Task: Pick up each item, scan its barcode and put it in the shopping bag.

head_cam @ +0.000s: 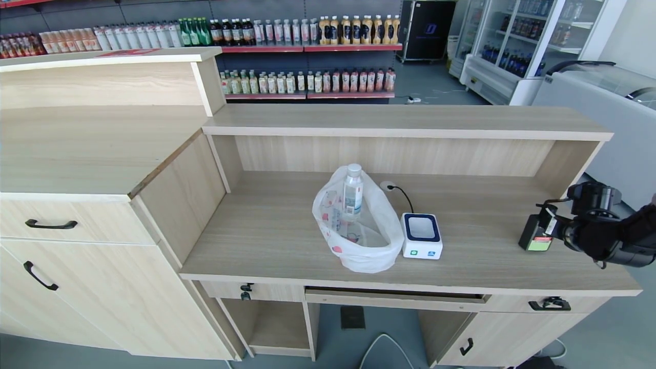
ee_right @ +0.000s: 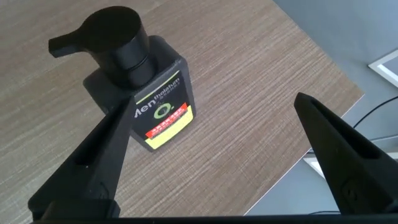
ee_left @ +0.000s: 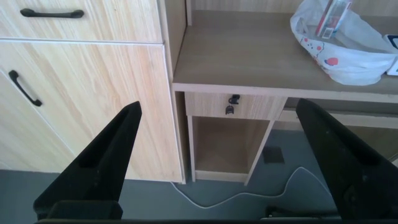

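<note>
Black pump bottle (ee_right: 149, 93), standing on counter (ee_right: 249, 87) — fingers (ee_right: 93, 162) spread wide

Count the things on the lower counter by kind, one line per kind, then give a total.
Bottles: 2 (clear bottle standing in the shopping bag, black pump bottle at the right end)
Shopping bags: 1
Scanners: 1 (scanner beside the bag)
Total: 4

The left pincer (ee_left: 217, 104) points nearly level, its black fingers (ee_left: 99, 162) spread wide. The right arm (head_cam: 615, 241) is held level; the right pincer (ee_right: 211, 102) gapes too, tips well apart.
</note>
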Robot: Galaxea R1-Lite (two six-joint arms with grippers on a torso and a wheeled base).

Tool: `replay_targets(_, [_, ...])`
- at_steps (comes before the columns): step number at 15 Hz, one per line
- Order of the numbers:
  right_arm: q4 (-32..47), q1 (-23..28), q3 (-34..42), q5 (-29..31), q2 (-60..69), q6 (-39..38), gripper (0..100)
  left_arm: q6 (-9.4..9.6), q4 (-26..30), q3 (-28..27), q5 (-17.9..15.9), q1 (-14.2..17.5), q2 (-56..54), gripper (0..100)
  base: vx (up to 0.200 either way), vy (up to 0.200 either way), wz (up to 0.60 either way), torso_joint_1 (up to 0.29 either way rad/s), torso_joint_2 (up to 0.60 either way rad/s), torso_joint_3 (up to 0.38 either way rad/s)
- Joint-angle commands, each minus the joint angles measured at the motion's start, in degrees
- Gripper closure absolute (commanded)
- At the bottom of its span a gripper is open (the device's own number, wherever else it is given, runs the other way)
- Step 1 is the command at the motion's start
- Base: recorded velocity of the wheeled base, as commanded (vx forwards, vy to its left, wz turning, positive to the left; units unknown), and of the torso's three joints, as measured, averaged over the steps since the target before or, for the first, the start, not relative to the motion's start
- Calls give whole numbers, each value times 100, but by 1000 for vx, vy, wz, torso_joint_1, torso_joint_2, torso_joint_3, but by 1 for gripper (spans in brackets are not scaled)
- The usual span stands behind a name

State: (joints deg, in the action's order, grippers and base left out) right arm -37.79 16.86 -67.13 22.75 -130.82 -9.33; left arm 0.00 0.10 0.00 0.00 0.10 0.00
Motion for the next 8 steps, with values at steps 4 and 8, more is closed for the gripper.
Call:
replay_targets(4, [-9,-157,420,-77,434,-17,0,0,-1,0,0,-1,9,0,0,0,0,0,0,0])
replay_targets(8, [-18,-174,464,-86,417,19,0,0,-1,0,0,-1,9,0,0,0,0,0,0,0])
